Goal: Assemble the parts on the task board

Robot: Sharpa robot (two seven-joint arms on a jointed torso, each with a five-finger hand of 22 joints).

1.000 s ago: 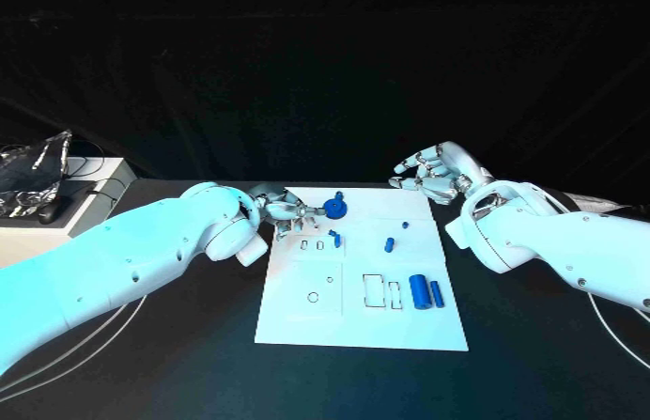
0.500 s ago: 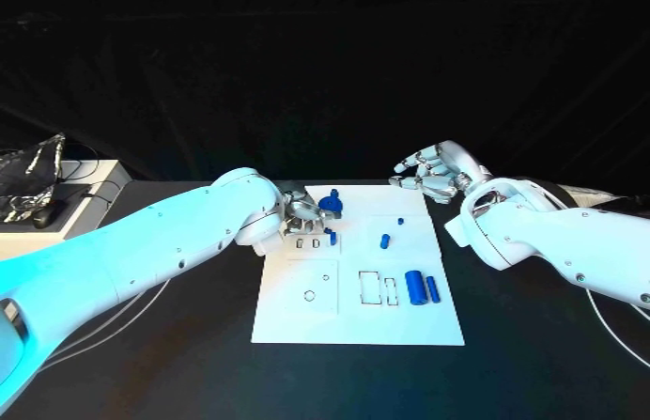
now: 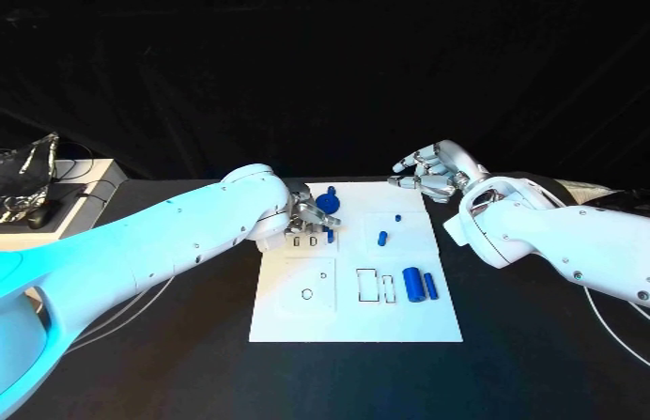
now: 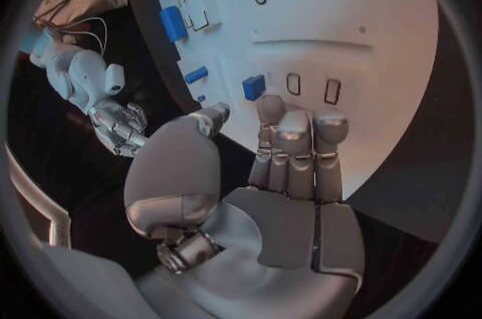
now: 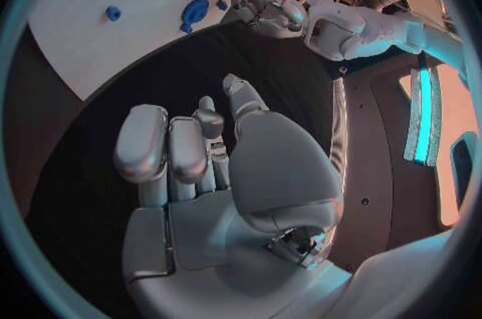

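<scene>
The white task board (image 3: 355,321) lies mid-table. My left hand (image 3: 309,216) hovers over its far left part, fingers bent and nothing held. In the left wrist view its fingertips (image 4: 293,126) are close to a small blue block (image 4: 253,86) standing beside two empty slots (image 4: 312,87). A round blue part (image 3: 330,197) lies just beyond the hand. Two blue cylinders (image 3: 422,286) lie side by side at the right, and a small blue peg (image 3: 383,239) lies mid-board. My right hand (image 3: 436,171) hangs off the board's far right corner, fingers loosely bent and empty.
A pale box with cables and a crinkled bag (image 3: 34,185) stands at the table's left edge. Black tabletop (image 3: 542,345) surrounds the board. In the right wrist view the left hand (image 5: 266,6) shows beside the board (image 5: 80,14).
My left hand has slid a little to the right, onto the board toward the small slots, and its arm has swung forward. The right hand has stayed put.
</scene>
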